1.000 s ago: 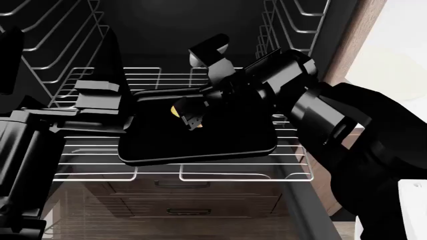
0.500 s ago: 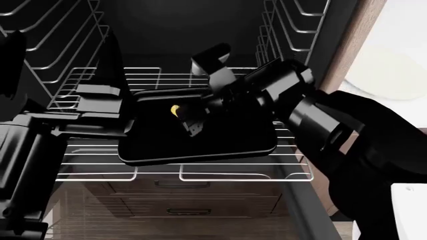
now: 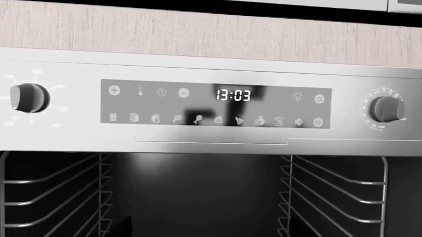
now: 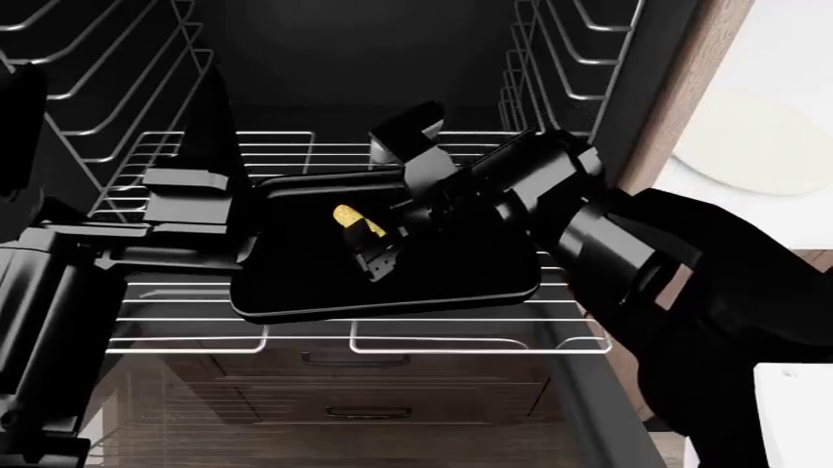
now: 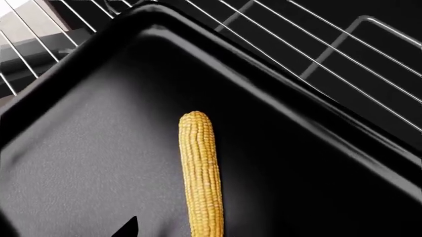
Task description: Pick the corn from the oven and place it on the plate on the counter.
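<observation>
Corn (image 5: 200,173) lies on black baking tray (image 5: 99,163).

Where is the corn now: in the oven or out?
In: the corn lies flat on the black tray on the oven rack.

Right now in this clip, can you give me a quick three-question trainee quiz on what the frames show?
1. True or false: the corn lies on the black baking tray, which sits on a wire rack inside the oven.
2. Multiple choice: where does the plate appear in the head view? A) on the tray; B) on the counter, beyond the oven's right wall; C) in the left gripper.
3. Fill in: the clock on the control panel in the left wrist view reads ____.

Key: 1 true; 2 B; 3 13:03.
</observation>
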`<state>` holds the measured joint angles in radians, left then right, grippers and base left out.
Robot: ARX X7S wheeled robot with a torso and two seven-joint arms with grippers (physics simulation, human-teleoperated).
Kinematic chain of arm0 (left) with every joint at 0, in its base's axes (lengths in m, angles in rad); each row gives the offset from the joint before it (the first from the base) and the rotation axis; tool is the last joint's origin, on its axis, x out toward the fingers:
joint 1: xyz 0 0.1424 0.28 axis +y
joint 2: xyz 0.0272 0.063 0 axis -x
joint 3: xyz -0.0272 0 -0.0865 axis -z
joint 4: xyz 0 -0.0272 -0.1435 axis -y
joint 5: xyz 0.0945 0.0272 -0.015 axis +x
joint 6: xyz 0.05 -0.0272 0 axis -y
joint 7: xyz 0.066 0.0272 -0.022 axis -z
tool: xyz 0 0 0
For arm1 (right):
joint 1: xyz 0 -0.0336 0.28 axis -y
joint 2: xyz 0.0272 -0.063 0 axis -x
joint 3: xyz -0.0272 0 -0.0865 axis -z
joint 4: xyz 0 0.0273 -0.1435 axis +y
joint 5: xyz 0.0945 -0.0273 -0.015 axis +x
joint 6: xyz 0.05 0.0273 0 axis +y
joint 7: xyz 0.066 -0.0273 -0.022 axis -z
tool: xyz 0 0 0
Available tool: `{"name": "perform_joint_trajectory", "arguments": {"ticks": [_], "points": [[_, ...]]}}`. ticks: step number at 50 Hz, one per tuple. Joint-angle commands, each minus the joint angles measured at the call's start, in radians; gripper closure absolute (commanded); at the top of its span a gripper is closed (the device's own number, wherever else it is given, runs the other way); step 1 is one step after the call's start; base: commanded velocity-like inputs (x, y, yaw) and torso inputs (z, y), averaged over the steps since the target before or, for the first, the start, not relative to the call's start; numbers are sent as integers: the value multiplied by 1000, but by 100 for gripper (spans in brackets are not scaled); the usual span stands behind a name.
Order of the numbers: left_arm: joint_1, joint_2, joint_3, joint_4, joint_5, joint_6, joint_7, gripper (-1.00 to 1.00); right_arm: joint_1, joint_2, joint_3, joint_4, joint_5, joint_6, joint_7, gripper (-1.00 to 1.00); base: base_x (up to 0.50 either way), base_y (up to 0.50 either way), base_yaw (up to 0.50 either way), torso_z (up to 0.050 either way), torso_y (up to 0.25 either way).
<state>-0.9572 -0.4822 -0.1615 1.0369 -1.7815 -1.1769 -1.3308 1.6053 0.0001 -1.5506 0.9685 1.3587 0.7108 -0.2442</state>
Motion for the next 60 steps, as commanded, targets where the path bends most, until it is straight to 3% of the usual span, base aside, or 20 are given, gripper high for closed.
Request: {"name": "perform_joint_trajectory", "arguments": {"ticks": [1,46,47,60], "points": [[-4,13,-10,-2,-12,-17,-6,-100,-18,0,0,-10,-3,4,5,-100,0,0,0,0,0],[45,76,-103,0,19,-110,61,-100,-52,0,6,37,-22,5,5,-100,0,0,0,0,0],[46,78,-104,1,20,-113,63,-100,-53,0,5,37,-22,4,4,100,0,0,0,0,0],[32,105,-115,-5,-7,-145,42,-100,-57,0,5,33,-18,4,4,100,0,0,0,0,0]]}}
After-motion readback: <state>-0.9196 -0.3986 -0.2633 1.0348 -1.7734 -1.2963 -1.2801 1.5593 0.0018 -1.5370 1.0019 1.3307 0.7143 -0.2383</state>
